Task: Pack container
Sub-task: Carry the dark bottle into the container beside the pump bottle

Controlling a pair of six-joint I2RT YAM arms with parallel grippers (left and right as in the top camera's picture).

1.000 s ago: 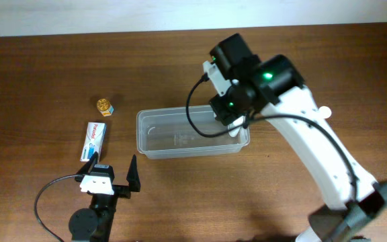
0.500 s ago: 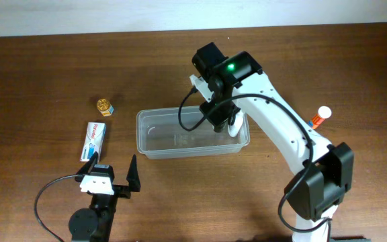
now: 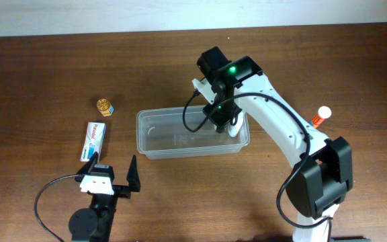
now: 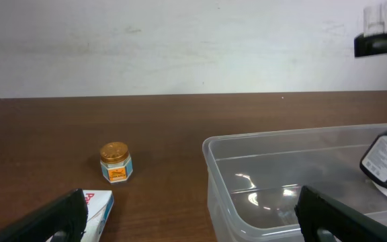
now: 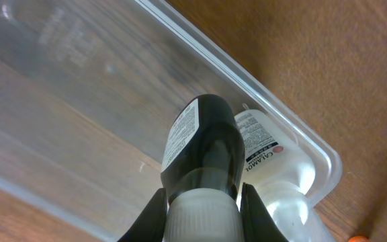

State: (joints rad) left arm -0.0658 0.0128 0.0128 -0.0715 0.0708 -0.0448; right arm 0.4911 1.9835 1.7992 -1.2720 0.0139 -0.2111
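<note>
1. A small gold-lidded jar [image 3: 104,105] is seen upright at the far left of the brown bench [image 3: 39,74].
2. A white-and-blue box [image 3: 93,140] is laid flat just in front of the jar, apart from it.
3. The left hand [image 3: 113,167] is parked at the front edge, just in front of the box. Its fingers are spread wide and nothing is held.
4. The container [image 3: 180,153] is placed mid-bench, long side running left-right, right of the box and clear of it. Its left and middle parts are seen bare.
5. The right hand [image 5: 202,195] is positioned over the container's right end, clenched on a dark bottle [image 5: 203,148] with a white label. The bottle is gripped at its pale cap end, one finger on each side, with the base pointed down into the container. Contact with the container floor cannot be told.
6. A white bottle [image 5: 267,161] with a printed label is laid on its side inside the container, in the right-end corner, just beside the dark bottle.
7. A small orange-and-white item [image 3: 321,115] is left on the bench to the right of the container, well apart from it; its type cannot be told.
</note>
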